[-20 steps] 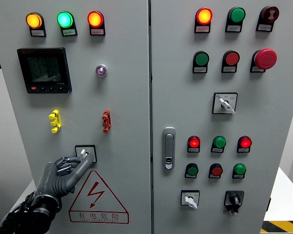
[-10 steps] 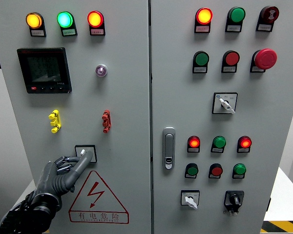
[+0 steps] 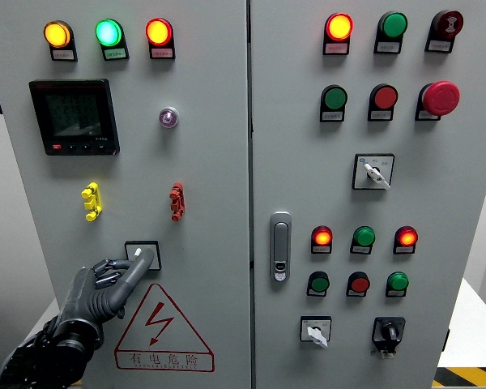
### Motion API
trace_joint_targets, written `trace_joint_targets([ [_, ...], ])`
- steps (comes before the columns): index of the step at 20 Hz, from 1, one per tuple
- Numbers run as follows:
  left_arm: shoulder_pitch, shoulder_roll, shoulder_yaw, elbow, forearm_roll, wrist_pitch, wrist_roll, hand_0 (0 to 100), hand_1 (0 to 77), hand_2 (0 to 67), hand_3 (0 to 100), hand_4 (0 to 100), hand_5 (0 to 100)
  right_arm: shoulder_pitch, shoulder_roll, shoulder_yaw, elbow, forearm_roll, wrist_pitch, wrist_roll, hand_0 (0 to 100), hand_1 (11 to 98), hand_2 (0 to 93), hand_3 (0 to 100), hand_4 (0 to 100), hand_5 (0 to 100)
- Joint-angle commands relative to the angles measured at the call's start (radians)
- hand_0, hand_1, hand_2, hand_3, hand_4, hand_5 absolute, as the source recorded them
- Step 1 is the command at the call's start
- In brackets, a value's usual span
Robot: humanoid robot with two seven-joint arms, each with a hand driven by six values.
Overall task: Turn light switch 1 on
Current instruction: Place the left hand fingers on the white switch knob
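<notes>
Light switch 1 (image 3: 142, 255) is a small rotary selector in a black square frame, low on the left cabinet door, just above the red warning triangle (image 3: 163, 331). Its white knob tip (image 3: 137, 253) points up and slightly left. My left hand (image 3: 123, 271) reaches up from the lower left. A long finger (image 3: 142, 262) lies across the switch plate against the knob, and the other fingers (image 3: 105, 267) are curled just left of it. The right hand does not show.
Above the switch are a yellow clip (image 3: 91, 201), a red clip (image 3: 176, 201), a black meter display (image 3: 73, 116) and three lit lamps (image 3: 108, 32). The right door carries a handle (image 3: 280, 245), more lamps, buttons and selector switches (image 3: 373, 171).
My left forearm and wrist have barely moved. The finger stays on the switch, and the white knob tip has barely shifted.
</notes>
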Motion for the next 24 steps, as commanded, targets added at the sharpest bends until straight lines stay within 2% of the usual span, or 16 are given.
trace_joint_targets([
  [1, 0.0, 0.0, 0.0, 0.0, 0.0, 0.0, 0.0, 10, 55.0, 48.2, 97, 100, 100, 0.0, -0.0002, 0.0, 0.0, 0.0, 0.0, 0.0, 0, 19.3, 0.0, 20, 19, 10],
  [5, -0.002, 0.0, 0.0, 0.002, 0.0, -0.002, 0.002, 21, 54.4, 48.3, 97, 100, 100, 0.0, 0.0013, 0.001, 0.0, 0.0, 0.0, 0.0, 0, 19.6, 0.0, 20, 19, 10],
  [8, -0.008, 0.0, 0.002, 0.003, 0.001, -0.002, 0.004, 25, 53.9, 48.3, 97, 100, 100, 0.0, -0.0002, 0.0, 0.0, 0.0, 0.0, 0.0, 0, 19.8, 0.0, 20, 19, 10],
  [10, -0.009, 0.003, 0.003, 0.003, 0.001, -0.003, 0.004, 27, 53.7, 48.3, 97, 100, 100, 0.0, 0.0013, 0.0, 0.0, 0.0, 0.0, 0.0, 0, 20.0, 0.0, 20, 19, 10],
  [11, -0.009, 0.006, 0.003, 0.005, 0.001, -0.003, 0.004, 28, 53.6, 48.3, 97, 100, 100, 0.0, -0.0002, 0.0, 0.0, 0.0, 0.0, 0.0, 0, 20.0, 0.0, 20, 19, 10],
  [12, -0.009, 0.006, 0.003, 0.005, 0.001, -0.003, 0.004, 28, 53.6, 48.3, 97, 100, 100, 0.0, 0.0013, 0.0, 0.0, 0.0, 0.0, 0.0, 0, 20.0, 0.0, 20, 19, 10],
  [17, -0.009, 0.006, 0.005, 0.005, 0.001, -0.006, 0.016, 30, 54.0, 48.2, 97, 100, 100, 0.0, -0.0002, 0.0, 0.0, 0.0, 0.0, 0.0, 0, 19.5, 0.0, 20, 19, 10],
  [21, -0.009, 0.006, 0.006, 0.005, 0.001, -0.006, 0.017, 32, 54.3, 48.3, 97, 100, 100, 0.0, 0.0013, 0.0, 0.0, 0.0, -0.001, 0.0, 0, 19.5, 0.0, 20, 19, 10],
  [24, -0.009, 0.006, 0.006, 0.005, 0.0, -0.006, 0.017, 33, 54.3, 48.3, 97, 100, 100, 0.0, -0.0002, 0.0, 0.0, 0.0, 0.0, 0.0, 0, 19.8, 0.0, 20, 19, 10],
])
